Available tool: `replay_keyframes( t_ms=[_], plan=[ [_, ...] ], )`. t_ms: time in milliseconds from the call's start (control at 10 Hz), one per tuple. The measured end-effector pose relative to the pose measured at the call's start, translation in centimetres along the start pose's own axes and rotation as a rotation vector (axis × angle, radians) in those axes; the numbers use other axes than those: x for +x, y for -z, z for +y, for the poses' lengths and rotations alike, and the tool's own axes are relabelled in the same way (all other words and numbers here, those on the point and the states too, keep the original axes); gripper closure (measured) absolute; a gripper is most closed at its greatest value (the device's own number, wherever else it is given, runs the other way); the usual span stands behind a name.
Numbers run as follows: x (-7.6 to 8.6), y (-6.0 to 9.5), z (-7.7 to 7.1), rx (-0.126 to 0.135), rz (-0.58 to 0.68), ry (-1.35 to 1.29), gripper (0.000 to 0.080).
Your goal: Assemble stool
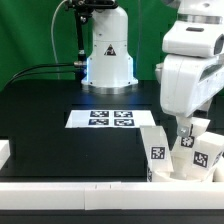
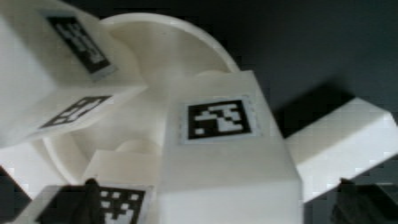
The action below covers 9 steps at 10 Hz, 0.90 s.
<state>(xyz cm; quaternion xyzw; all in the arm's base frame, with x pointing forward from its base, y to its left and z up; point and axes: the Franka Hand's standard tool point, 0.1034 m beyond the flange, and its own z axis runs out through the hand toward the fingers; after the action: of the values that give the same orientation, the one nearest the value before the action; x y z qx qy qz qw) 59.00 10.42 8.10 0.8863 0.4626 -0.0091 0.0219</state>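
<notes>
The stool's legs stand up from its upturned seat at the exterior view's lower right. In the wrist view the round white seat disc [image 2: 169, 50] lies behind a blocky white leg [image 2: 228, 165] that carries a square tag. Two more tagged legs [image 2: 68, 45] [image 2: 63, 115] stand on the seat. My gripper [image 2: 214, 205] is open, its dark fingertips [image 2: 75, 203] standing on either side of the middle leg with gaps to it. In the exterior view the gripper [image 1: 186, 136] hangs low between two tagged legs [image 1: 157, 152] [image 1: 206, 152].
The marker board [image 1: 110, 118] lies flat on the black table in front of the robot base [image 1: 107, 55]. A white rail [image 1: 80, 190] runs along the front edge, and a white block [image 1: 5, 150] sits at the exterior view's left.
</notes>
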Motion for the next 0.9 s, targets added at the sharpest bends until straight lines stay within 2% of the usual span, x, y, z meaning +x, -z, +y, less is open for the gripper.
replay_keyframes(
  t_ms=[200, 300, 500, 600, 700, 900],
  plan=[
    [-0.16, -0.03, 0.14, -0.003, -0.004, -0.012, 0.0416],
    [-0.20, -0.03, 0.17, -0.003, -0.004, -0.021, 0.0466],
    [-0.21, -0.03, 0.22, -0.004, -0.002, -0.226, 0.0466],
    [-0.14, -0.03, 0.43, -0.017, 0.018, -0.401, 0.0466],
    [-0.05, -0.07, 0.32, -0.016, 0.020, -0.604, 0.0466],
    [-0.07, -0.03, 0.56, 0.012, 0.021, -0.917, 0.0466]
  ],
)
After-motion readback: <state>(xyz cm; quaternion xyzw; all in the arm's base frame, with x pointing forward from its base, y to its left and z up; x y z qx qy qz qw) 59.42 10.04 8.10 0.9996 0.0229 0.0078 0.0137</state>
